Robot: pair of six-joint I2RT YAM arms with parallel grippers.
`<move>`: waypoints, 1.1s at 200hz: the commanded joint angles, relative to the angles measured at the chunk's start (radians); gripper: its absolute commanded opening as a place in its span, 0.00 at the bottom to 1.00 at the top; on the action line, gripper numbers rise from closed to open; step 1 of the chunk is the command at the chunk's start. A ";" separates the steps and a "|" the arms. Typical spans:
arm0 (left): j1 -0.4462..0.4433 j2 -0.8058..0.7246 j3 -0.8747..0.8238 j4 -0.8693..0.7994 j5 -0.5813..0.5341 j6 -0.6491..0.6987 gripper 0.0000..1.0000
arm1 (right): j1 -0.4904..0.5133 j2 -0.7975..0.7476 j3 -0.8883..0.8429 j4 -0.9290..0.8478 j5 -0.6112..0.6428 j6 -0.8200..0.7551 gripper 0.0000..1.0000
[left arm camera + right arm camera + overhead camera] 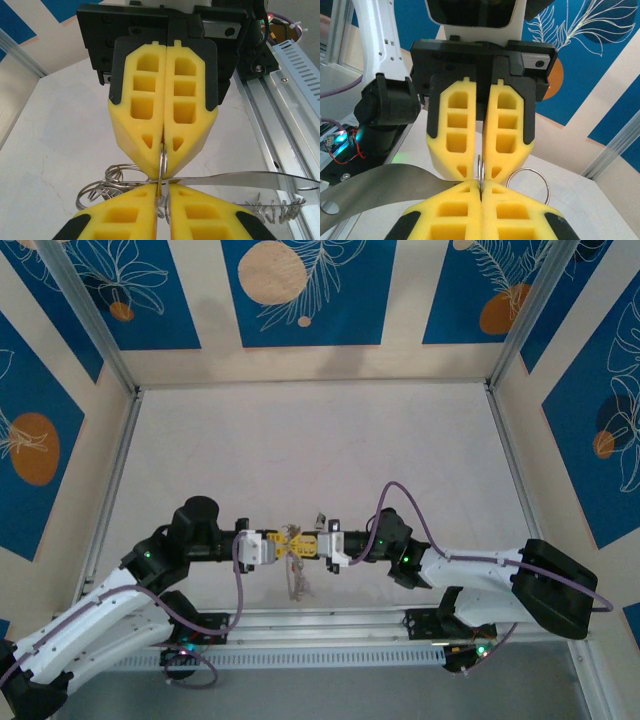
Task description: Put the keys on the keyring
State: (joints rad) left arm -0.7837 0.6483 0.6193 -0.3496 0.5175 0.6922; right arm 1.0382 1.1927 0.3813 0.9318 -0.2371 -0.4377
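My two grippers meet tip to tip above the near middle of the table. Left gripper point(290, 546) and right gripper point(304, 546) both pinch the keyring point(162, 162), a thin silvery ring seen edge-on. In the left wrist view my own left gripper point(162, 192) is nearly shut on it, with the right gripper point(164, 150) opposite. The right gripper point(481, 189) is shut on the same keyring point(480, 167). A flat silvery blade point(240, 179), perhaps a key, runs sideways from the pinch. More metal loops point(107, 185) bunch beside it. Small pieces dangle below point(298, 585).
A second loose-looking ring point(528, 169) sits just behind the right fingertips. The aluminium rail point(330, 625) with the arm bases runs along the table's near edge. Frame posts point(500, 370) and patterned walls close in the sides and back.
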 commanded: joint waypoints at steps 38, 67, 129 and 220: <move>-0.010 -0.026 -0.018 0.100 0.076 0.026 0.11 | -0.008 -0.002 -0.009 0.024 -0.038 -0.008 0.00; -0.011 0.009 -0.014 0.082 0.082 0.040 0.13 | -0.011 0.004 -0.004 0.055 -0.037 0.010 0.00; -0.011 0.006 -0.023 0.055 0.019 0.041 0.05 | -0.015 -0.013 -0.016 0.068 -0.043 0.031 0.00; -0.027 0.109 0.204 -0.285 -0.184 0.193 0.00 | -0.009 0.017 0.046 -0.142 0.118 0.040 0.21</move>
State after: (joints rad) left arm -0.7937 0.7242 0.7425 -0.5194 0.3943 0.8043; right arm 1.0218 1.1950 0.3813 0.8177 -0.1638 -0.4149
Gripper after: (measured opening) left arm 0.042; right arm 0.208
